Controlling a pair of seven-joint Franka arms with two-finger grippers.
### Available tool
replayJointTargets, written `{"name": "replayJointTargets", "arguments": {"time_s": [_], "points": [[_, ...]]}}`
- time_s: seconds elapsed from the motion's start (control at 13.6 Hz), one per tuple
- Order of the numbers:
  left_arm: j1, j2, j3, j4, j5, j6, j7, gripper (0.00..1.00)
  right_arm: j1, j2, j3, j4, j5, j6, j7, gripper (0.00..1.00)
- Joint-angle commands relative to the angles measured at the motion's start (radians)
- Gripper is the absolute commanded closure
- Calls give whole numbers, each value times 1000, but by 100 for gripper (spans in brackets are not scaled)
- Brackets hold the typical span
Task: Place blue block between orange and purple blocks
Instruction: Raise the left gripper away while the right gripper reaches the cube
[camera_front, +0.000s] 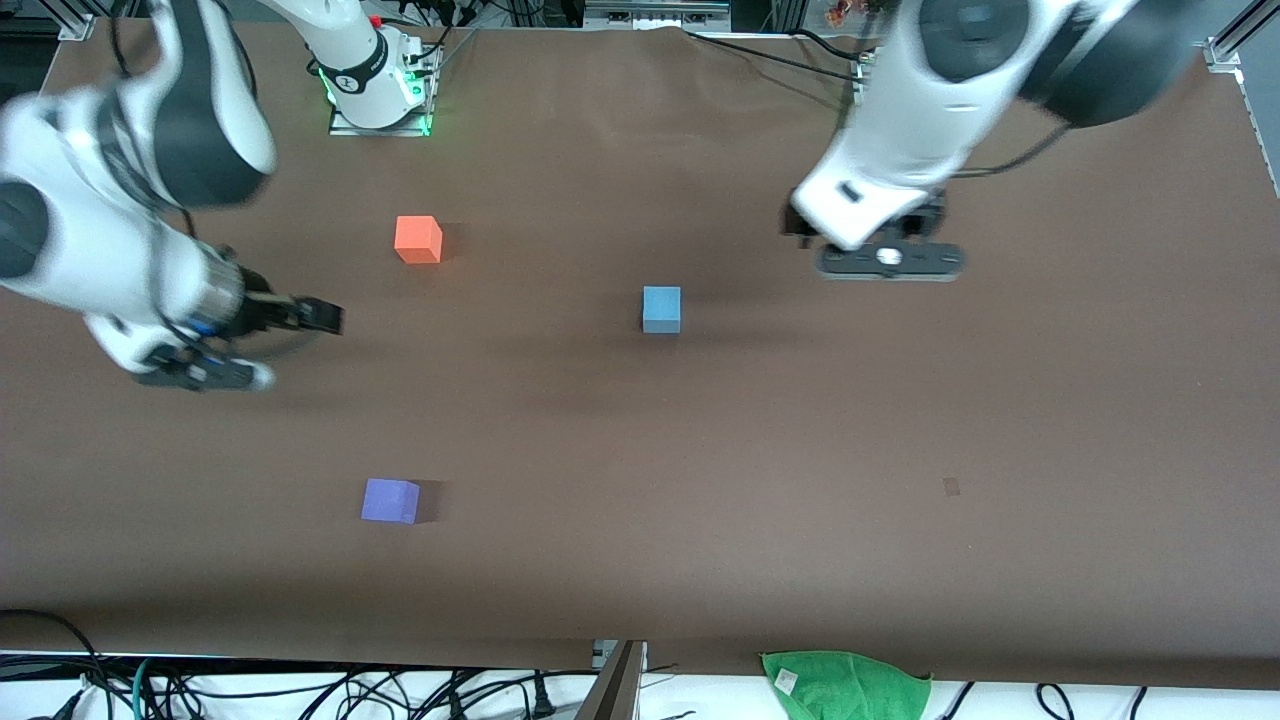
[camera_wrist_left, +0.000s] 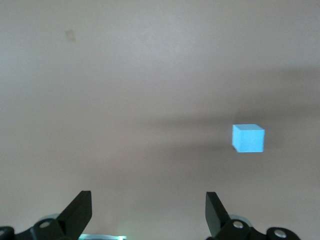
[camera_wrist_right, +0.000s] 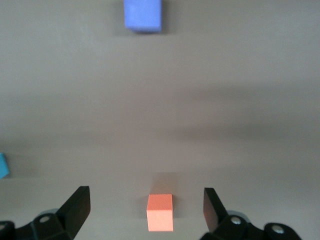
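The blue block sits on the brown table near its middle; it also shows in the left wrist view. The orange block lies toward the right arm's end, farther from the front camera than the purple block. My left gripper hangs over bare table beside the blue block, toward the left arm's end, open and empty. My right gripper is open and empty, up over the table toward the right arm's end. Its wrist view shows the orange block and the purple block.
A green cloth lies at the table's edge nearest the front camera. Cables and a metal post run along that edge. A small dark mark is on the table toward the left arm's end.
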Motion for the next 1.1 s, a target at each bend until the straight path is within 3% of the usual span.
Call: {"name": "replayJointTargets", "arguments": {"time_s": [0.0,0.37,0.66,0.88,1.03], "points": [[57,-132,76,-126,-34,11,203,0,111,1,11,16,14,38,57,0],[278,-296,77,-267,-39,109,337,0,341,84,20,-41,73,305,473,0],[269,-327,117,-343,-42,125,395,0,522,236,19,-34,62,534,669,0],[179,-302,252,-332,-83,122,440,0,617,320,17,-12,54,627,740,0],[179,-302,254,-329,-106,114,437,0,656,347,17,2,53,667,751,0]]}}
